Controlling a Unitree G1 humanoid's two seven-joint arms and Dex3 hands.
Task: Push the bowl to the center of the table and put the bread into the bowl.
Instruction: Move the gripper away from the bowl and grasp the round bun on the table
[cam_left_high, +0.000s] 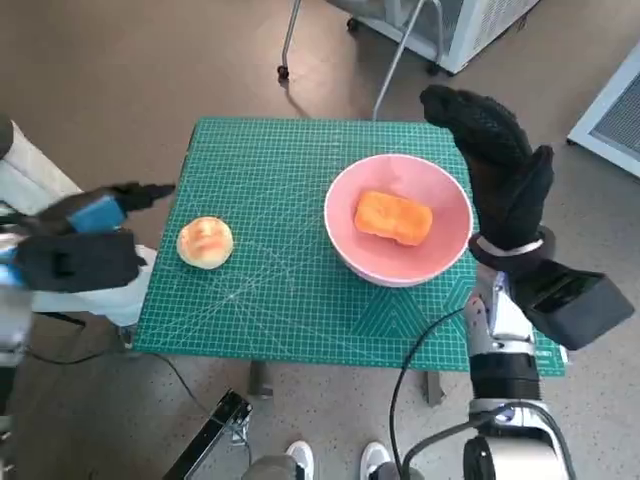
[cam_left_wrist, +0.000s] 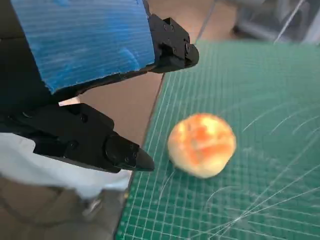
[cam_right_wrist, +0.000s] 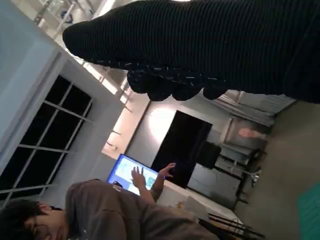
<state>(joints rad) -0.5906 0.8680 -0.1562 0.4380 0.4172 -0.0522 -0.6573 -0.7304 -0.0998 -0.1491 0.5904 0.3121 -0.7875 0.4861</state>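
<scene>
Right hand (cam_left_high: 500, 170) stands nearest, raised just beside the pink bowl (cam_left_high: 445, 250), fingers released, so it can push. Bowl already holds orange bread (cam_left_high: 393, 217); left hand (cam_left_high: 85, 240) hovers open near the round bun (cam_left_high: 205, 242) on the bench (cam_left_high: 280, 300)

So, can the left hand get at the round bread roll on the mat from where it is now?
Probably yes: the left hand is open beside the round bread roll, with only bare mat between them.
</scene>
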